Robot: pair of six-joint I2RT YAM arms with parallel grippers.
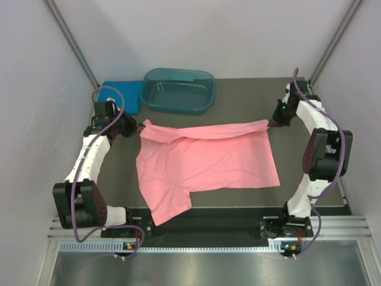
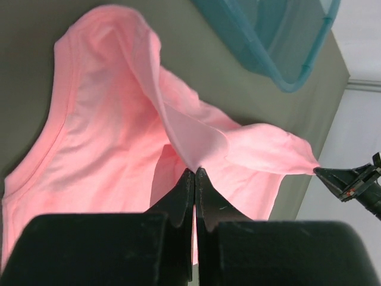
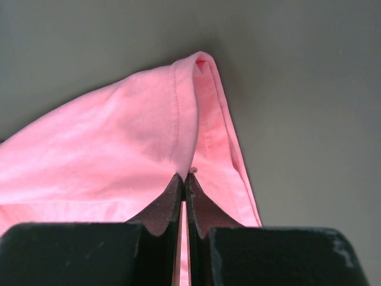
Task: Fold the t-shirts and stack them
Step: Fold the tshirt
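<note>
At the upper left of the top view, a purple cable (image 1: 119, 98) crosses and partly hides the teal-blue t-shirt (image 1: 125, 94). The left wrist view's top edge cuts off the tub (image 2: 280, 36). The salmon-pink t-shirt (image 3: 89, 155) runs off the right wrist view's left edge.

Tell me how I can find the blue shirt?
Look at the dark table, at its far left corner. The blue shirt lies there, just left of the see-through tub. It is flat, solid cloth, brighter blue than the tub.
</note>
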